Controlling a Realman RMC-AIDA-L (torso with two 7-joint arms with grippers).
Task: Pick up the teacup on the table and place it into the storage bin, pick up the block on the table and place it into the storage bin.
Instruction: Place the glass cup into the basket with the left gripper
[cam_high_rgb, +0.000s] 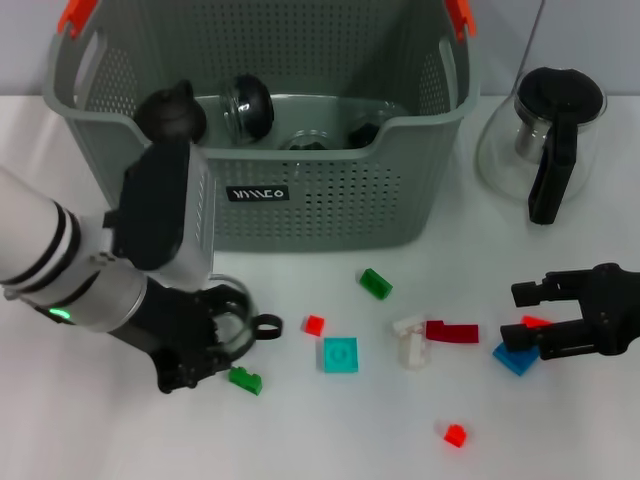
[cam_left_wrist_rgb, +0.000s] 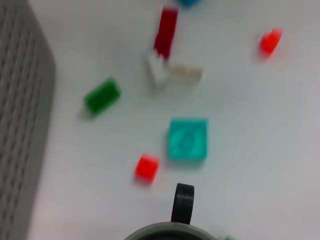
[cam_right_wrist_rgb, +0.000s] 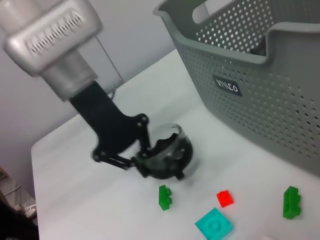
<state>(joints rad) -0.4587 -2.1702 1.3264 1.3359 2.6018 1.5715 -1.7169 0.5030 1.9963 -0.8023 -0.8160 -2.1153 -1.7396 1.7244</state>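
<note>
1. Head view showed the storage bin (cam_high_rgb: 300, 200) standing at the back of the white table (cam_high_rgb: 330, 440), with dark rounded glassware lying inside it.
2. From there the left gripper (cam_high_rgb: 215, 335) was low on the table in front of the bin's left end, its fingers closed around a small glass teacup (cam_high_rgb: 235, 325) whose black handle (cam_high_rgb: 266, 325) stuck out toward the blocks.
3. Seen from above, the cup was mostly hidden by the gripper; the right wrist view gave it plainly, the teacup (cam_right_wrist_rgb: 167, 155) sitting on the table with the left gripper (cam_right_wrist_rgb: 150, 160) clamped on its rim, near the bin's front wall (cam_right_wrist_rgb: 260, 100) but apart from it.
4. The left wrist view caught only the cup's rim and handle (cam_left_wrist_rgb: 183, 202) at its edge, none of its own fingers.
5. The left wrist view did show the loose blocks close up: a small red block (cam_left_wrist_rgb: 147, 167), a teal square block (cam_left_wrist_rgb: 187, 140), a green block (cam_left_wrist_rgb: 102, 96), a white block (cam_left_wrist_rgb: 172, 74) and a dark red block (cam_left_wrist_rgb: 166, 32).
6. A green block (cam_high_rgb: 245, 380) lay just beside the left gripper, visible from the head and right wrist cameras.
7. The right gripper (cam_high_rgb: 530, 315) hovered over the right of the table with its fingers spread open, holding nothing, a blue block (cam_high_rgb: 515, 358) and a thin red piece (cam_high_rgb: 535, 322) below its fingertips.
8. Only the head view showed the glass jug (cam_high_rgb: 545, 140) with a black lid to the right of the bin, but the left wrist view also showed the lone red block (cam_high_rgb: 455, 434) near the front edge.
</note>
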